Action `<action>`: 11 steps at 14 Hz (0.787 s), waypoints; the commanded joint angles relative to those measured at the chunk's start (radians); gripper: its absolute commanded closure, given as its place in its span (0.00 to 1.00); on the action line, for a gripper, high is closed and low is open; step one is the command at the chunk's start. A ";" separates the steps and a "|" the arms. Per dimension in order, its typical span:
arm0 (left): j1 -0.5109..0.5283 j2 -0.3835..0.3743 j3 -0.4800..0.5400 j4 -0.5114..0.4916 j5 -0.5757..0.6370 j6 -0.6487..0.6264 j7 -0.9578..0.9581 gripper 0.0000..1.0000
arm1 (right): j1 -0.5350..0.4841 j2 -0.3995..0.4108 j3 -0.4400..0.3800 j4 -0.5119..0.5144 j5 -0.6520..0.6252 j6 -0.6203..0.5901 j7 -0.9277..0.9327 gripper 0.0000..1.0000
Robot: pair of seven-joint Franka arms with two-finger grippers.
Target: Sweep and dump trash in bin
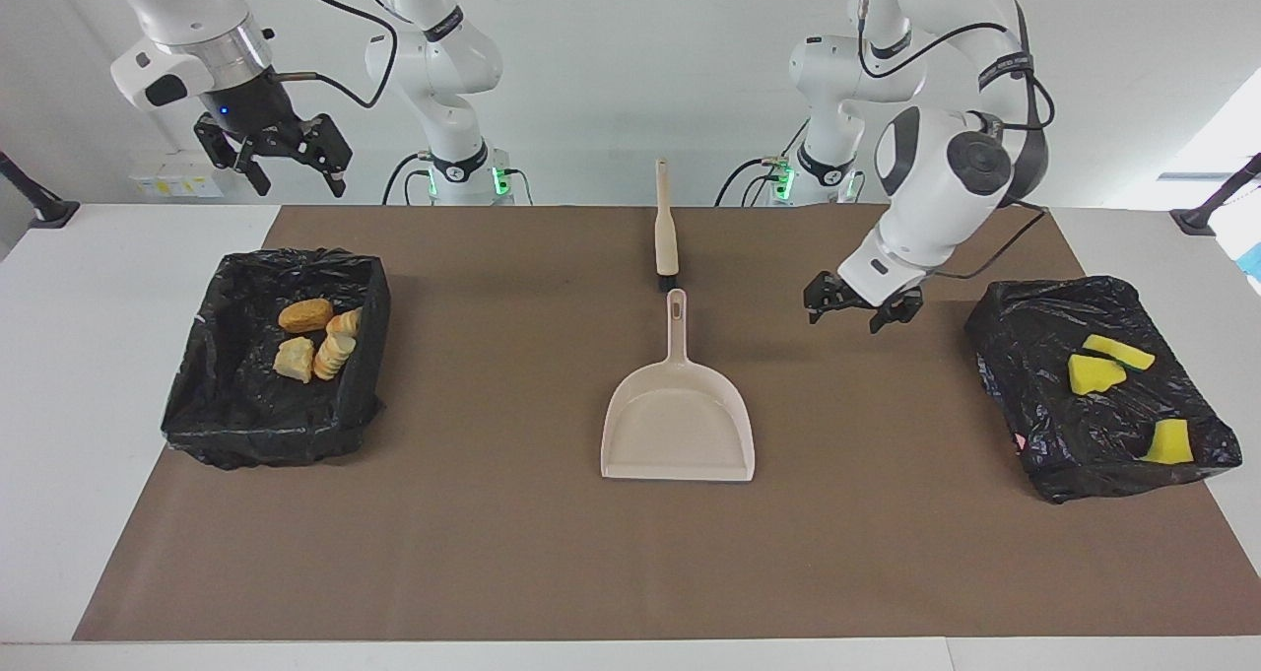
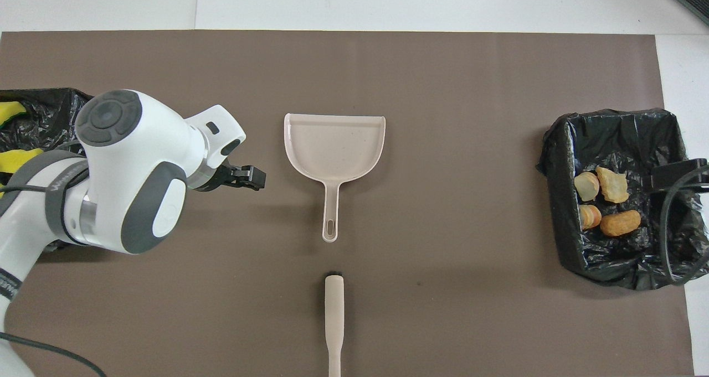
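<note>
The trash lies in two black-lined bins. Tan-orange bread-like chunks (image 1: 313, 341) (image 2: 606, 202) sit in the bin (image 1: 266, 435) (image 2: 609, 255) at the right arm's end. Yellow sponge pieces (image 1: 1103, 366) (image 2: 16, 161) rest in the bin (image 1: 1034, 326) (image 2: 72, 117) at the left arm's end. My left gripper (image 1: 844, 321) (image 2: 249, 176) hangs open and empty over the mat between the dustpan and the sponge bin. My right gripper (image 1: 301, 188) waits open, raised over the table's edge by the bread bin.
A beige dustpan (image 1: 678, 425) (image 2: 334, 150) lies flat mid-mat, handle toward the robots. A beige hand brush (image 1: 666, 228) (image 2: 334, 316) lies in line with it, nearer the robots. Brown mat (image 1: 493, 553) covers the table.
</note>
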 commanded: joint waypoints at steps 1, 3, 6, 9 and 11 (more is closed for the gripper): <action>0.113 -0.027 -0.011 0.010 0.009 -0.025 0.077 0.00 | -0.005 -0.026 0.007 -0.027 -0.003 -0.003 0.018 0.00; 0.130 -0.027 -0.013 0.088 0.076 -0.043 0.082 0.00 | -0.003 -0.026 0.007 -0.025 -0.003 -0.003 0.020 0.00; 0.125 -0.029 -0.017 0.239 0.117 -0.138 0.077 0.00 | -0.003 -0.026 0.007 -0.025 -0.003 -0.003 0.020 0.00; 0.116 -0.046 -0.023 0.363 0.108 -0.297 0.071 0.00 | -0.003 -0.026 0.007 -0.027 -0.003 -0.003 0.018 0.00; 0.114 -0.076 -0.020 0.386 0.114 -0.357 0.069 0.00 | -0.003 -0.026 0.007 -0.025 -0.003 -0.003 0.020 0.00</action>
